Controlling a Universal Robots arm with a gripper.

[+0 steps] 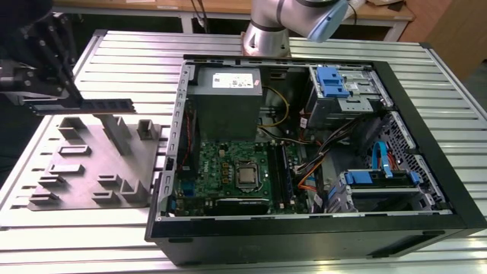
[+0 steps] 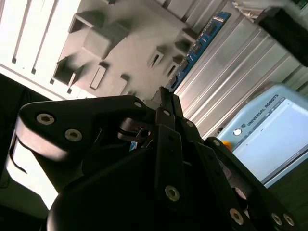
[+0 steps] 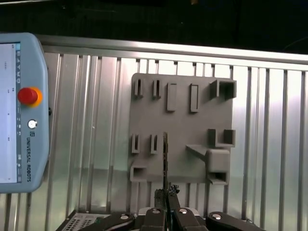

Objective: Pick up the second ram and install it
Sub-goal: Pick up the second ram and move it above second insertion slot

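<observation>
The second ram (image 1: 102, 105) was held clamped in the closed gripper (image 1: 55, 103), raised above the grey holder (image 1: 76, 171), well apart from the computer case (image 1: 304, 240). Pickup was judged done; installation was not yet done.

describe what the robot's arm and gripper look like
The silver-grey tubular arm has rounded joints, one closed by a light blue cap. The matt black gripper is built of flat linked bars pinned with silver round-headed bolts, narrowing to two slim fingers.
</observation>
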